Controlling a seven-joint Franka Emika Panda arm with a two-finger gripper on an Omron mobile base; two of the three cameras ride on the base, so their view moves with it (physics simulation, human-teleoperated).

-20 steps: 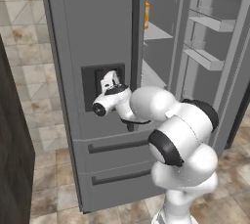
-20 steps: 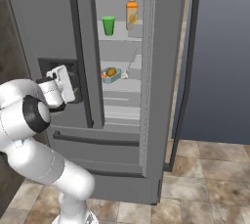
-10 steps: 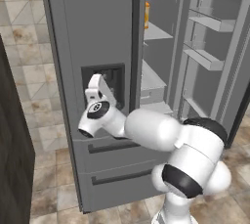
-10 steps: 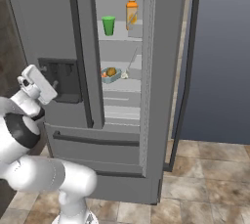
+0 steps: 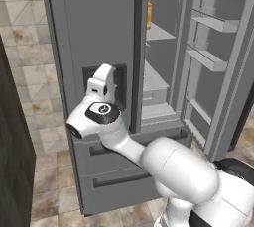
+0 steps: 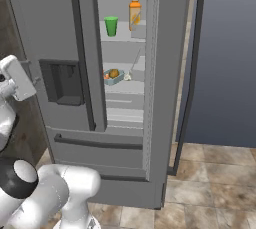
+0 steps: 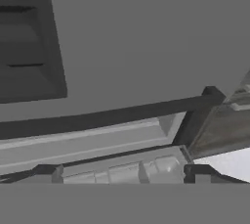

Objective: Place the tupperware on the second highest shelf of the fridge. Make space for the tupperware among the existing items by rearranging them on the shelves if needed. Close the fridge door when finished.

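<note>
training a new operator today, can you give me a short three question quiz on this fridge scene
1. True or false: the tupperware sits on the same shelf as the green cup.
2. Which door of the fridge stands open: A, the one with the dispenser panel; B, the other one?
3. What stands right beside the green cup?

Key
1. False; it sits one shelf lower.
2. B.
3. The orange juice bottle.
</note>
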